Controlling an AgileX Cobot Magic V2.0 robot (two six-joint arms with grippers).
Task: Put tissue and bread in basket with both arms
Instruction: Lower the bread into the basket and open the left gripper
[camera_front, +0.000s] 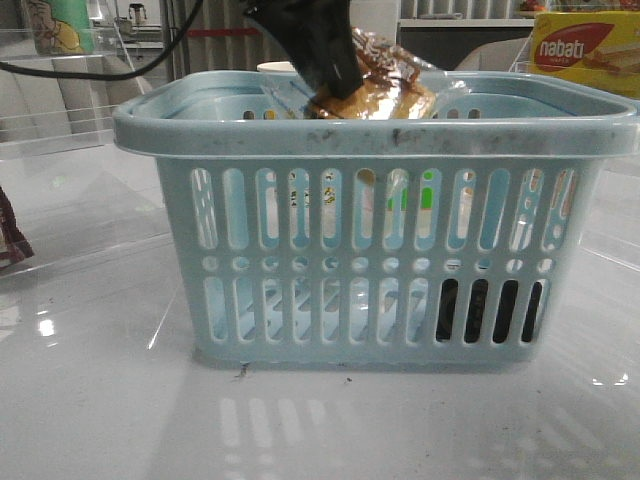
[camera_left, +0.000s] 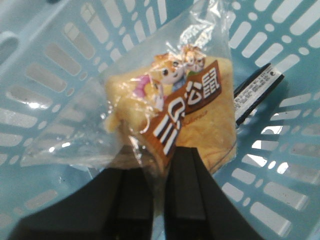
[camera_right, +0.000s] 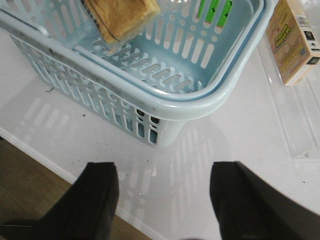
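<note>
front: low, close, side-on to basket (camera_front: 380, 250) | wrists: above it, both looking down

Wrapped golden bread (camera_left: 200, 120) held above light blue basket (camera_front: 370, 140), dark tissue (camera_left: 257, 92) on its floor

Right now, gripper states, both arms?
Left gripper: closed on the bread, held over the basket.
Right gripper: open, empty, outside the basket above the table.
</note>
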